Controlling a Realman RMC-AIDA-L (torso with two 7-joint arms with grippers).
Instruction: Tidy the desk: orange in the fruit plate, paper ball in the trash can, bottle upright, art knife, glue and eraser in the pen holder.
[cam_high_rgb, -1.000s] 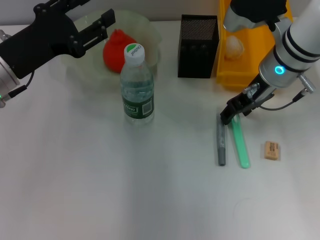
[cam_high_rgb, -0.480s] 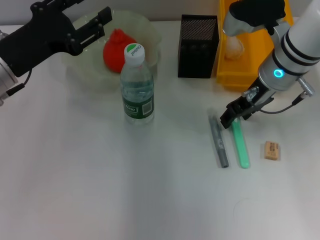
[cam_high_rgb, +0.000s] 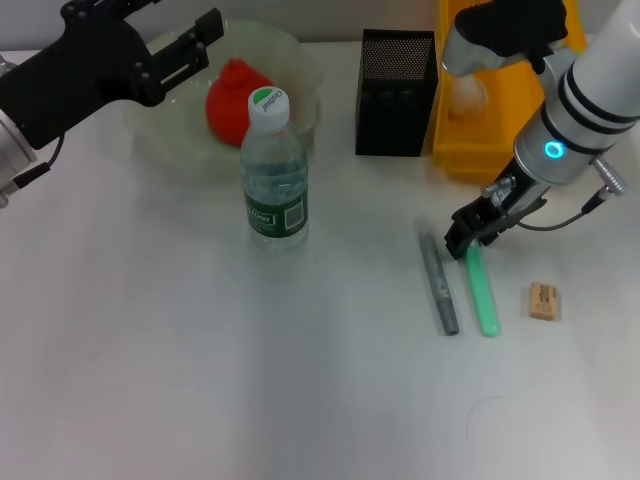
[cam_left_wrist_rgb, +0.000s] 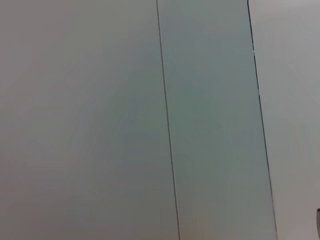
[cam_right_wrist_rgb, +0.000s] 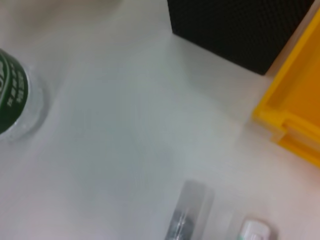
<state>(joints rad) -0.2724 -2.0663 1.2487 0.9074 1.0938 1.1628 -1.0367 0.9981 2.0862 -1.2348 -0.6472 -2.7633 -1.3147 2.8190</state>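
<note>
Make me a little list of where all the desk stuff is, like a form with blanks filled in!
orange: in the fruit plate
paper ball: in the trash can
bottle: upright on the desk
eraser: on the desk
grey stick and green stick: lying side by side
pen holder: beside the trash can
right gripper: at the green stick's top end
left gripper: over the fruit plate

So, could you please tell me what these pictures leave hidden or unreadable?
- Right gripper, head view: its arm's edge-on angle hides whether the fingers are open; absent from the right wrist view.
- Paper ball in the trash can: partly covered by that arm.
- Left wrist view: only blank panels.
- Eraser: print too small.
</note>
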